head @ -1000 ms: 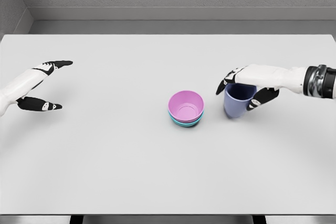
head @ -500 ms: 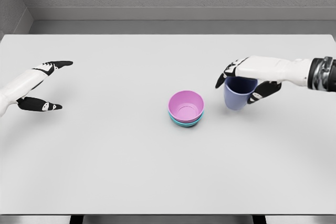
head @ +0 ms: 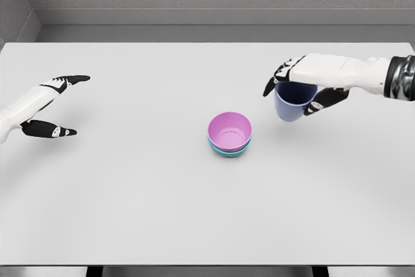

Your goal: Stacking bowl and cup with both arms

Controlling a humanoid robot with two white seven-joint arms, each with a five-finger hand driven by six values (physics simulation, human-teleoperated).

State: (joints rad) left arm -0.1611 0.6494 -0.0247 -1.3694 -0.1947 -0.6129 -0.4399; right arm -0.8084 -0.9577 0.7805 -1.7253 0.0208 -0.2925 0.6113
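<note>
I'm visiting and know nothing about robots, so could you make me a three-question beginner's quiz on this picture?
1. True or false: the pink bowl sits nested in a teal bowl.
2. Which hand holds the blue cup? A) the left hand B) the right hand C) neither
3. Fill in: the left hand rests open near the white table's ____ edge.

Key
1. True: the teal rim shows just beneath the pink one.
2. B: its fingers wrap the cup, to the right of the bowls.
3. left
</note>
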